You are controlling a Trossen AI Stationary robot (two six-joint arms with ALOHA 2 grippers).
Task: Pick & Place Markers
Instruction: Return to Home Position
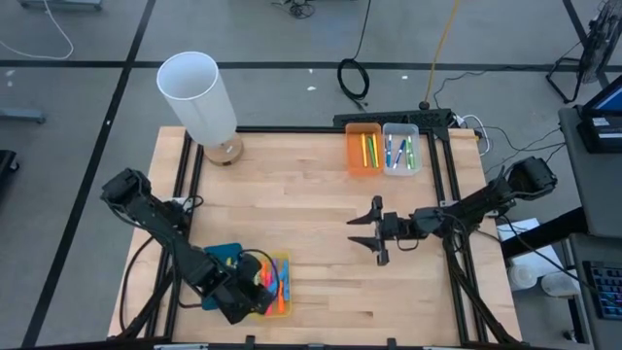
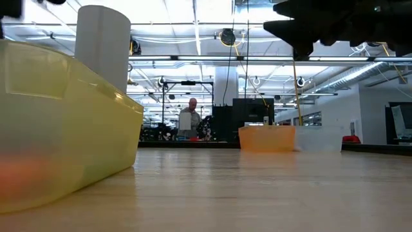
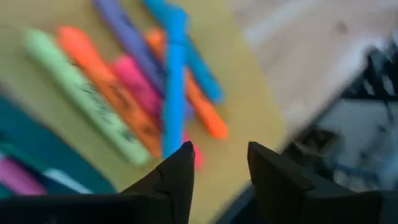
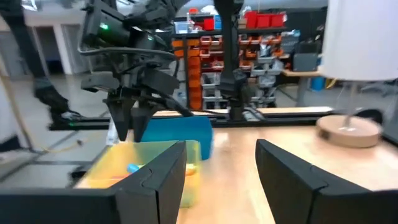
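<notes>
High view, table (image 1: 301,204): pale wood planks, smooth, rectangular, edged by dark rails; bare wood across the centre and from 4 to 6 o'clock.
Left gripper (image 3: 217,152): over the yellow bin at the table's 7 o'clock; dark wedge-shaped fingers spread, nothing between them.
Right gripper (image 1: 362,231): above bare wood just to 3 o'clock of centre, well apart from every bin; fingers parted, empty, tips toward 9 o'clock.
Markers (image 3: 174,87): slim rounded plastic pens in green, orange, purple, pink and blue, lying crossed on the yellow bin's floor; more lying in the two bins at 1 o'clock.
Yellow bin (image 1: 283,262): translucent plastic, flat, rectangular, low-walled, close to the near edge.
Blue bin (image 1: 216,255): same flat shape, just beside the yellow bin on its 9 o'clock side.
Orange bin (image 1: 352,156) and clear bin (image 1: 398,128): side by side against the far rail at 1 o'clock.
White cylinder (image 1: 199,92): smooth, upright on a round wooden base at 11 o'clock.
</notes>
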